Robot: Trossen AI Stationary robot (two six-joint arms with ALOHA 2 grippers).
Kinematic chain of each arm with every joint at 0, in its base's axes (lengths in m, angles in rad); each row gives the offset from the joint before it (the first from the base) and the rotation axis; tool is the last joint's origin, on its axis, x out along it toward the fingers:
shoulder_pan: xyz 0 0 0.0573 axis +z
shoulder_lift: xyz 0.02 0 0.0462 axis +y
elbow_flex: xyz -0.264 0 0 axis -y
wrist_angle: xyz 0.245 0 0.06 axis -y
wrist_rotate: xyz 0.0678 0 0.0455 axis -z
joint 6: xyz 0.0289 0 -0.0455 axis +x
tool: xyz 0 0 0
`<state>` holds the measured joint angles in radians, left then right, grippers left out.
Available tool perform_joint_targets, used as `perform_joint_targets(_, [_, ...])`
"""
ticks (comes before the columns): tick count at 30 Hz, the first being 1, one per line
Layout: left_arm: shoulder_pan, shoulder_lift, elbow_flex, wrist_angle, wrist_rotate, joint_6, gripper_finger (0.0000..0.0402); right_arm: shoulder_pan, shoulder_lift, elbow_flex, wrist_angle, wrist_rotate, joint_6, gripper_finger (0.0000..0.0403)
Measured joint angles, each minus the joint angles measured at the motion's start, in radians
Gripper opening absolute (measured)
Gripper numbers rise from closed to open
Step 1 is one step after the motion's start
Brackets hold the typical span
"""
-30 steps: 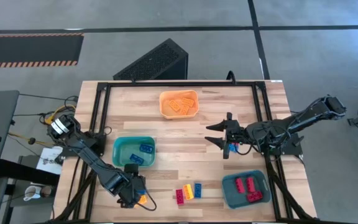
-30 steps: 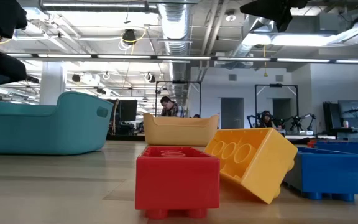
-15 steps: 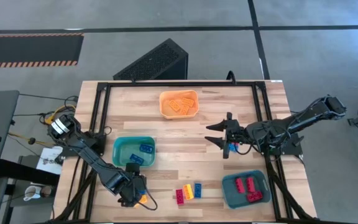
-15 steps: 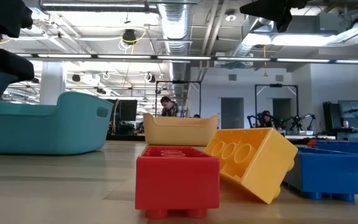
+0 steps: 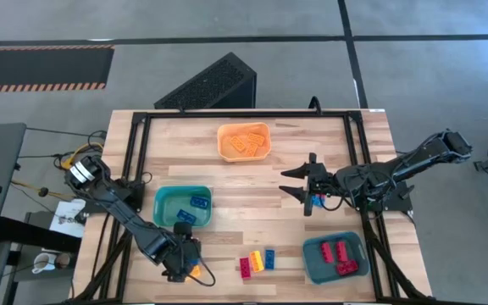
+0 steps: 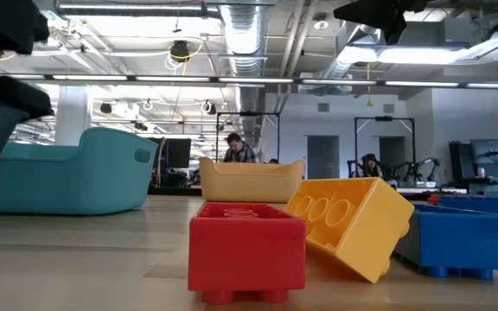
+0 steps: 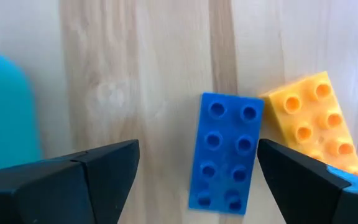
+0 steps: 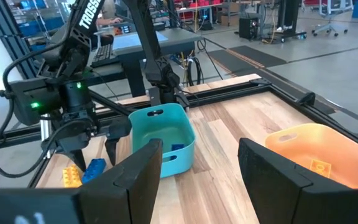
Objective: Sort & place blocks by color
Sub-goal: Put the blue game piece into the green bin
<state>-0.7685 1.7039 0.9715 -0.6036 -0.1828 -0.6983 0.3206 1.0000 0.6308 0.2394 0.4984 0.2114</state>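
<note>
My left gripper [image 7: 197,152] is open near the table's near-left edge [image 5: 180,264]. It points down with one finger on either side of a blue block [image 7: 224,154] that lies flat on the wood, and touches nothing. A yellow block [image 7: 312,124] lies against that blue block's side. The right wrist view shows both, the blue block [image 8: 95,168] and the yellow block [image 8: 71,176]. Red [image 5: 245,268], yellow [image 5: 257,261] and blue [image 5: 269,257] blocks lie in a row near the near edge. My right gripper [image 5: 293,184] hovers open over the table's right half.
A teal bin [image 5: 182,206] holding blue blocks stands just beyond the left gripper. An orange bin [image 5: 244,141] with yellow blocks is near the far edge. A darker teal bin [image 5: 335,257] with red blocks sits near right. A black frame [image 5: 134,169] borders the table.
In the low view, my left gripper has shifted a little over the blue block, still open. The blocks and the right arm have kept still.
</note>
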Motion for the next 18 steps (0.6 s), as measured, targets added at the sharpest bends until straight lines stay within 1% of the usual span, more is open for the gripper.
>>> perform_joint_targets(2, [0.0, 0.0, -0.03, 0.057, 0.003, -0.007, 0.03, 0.0, 0.0, 0.0, 0.0, 0.0, 0.0, 0.0235])
perform_joint_targets(5, [0.0, 0.0, -0.073, 0.107, 0.013, -0.028, 0.0275, 0.0, 0.0, 0.0, 0.0, 0.0, 0.0, 0.0235])
perform_joint_targets(8, [0.0, -0.003, -0.09, 0.111, 0.002, -0.045, 0.0236, 0.0, 0.0, 0.0, 0.0, 0.0, -0.001, 0.0235])
perform_joint_targets(11, [0.0, -0.003, -0.087, 0.103, 0.003, -0.035, 0.0182, 0.0, 0.0, 0.0, 0.0, 0.0, -0.001, 0.0235])
perform_joint_targets(14, [0.009, 0.0, -0.056, 0.078, 0.02, 0.002, 0.0115, 0.0, 0.0, 0.0, 0.0, 0.0, -0.001, 0.0235])
perform_joint_targets(15, [0.018, 0.001, -0.032, 0.062, 0.032, 0.02, 0.0101, 0.0, 0.0, 0.0, 0.0, 0.0, -0.001, 0.0235])
perform_joint_targets(18, [0.06, -0.02, 0.079, -0.038, 0.052, 0.094, 0.0102, 0.0, 0.0, 0.0, 0.001, 0.0, -0.001, 0.0235])
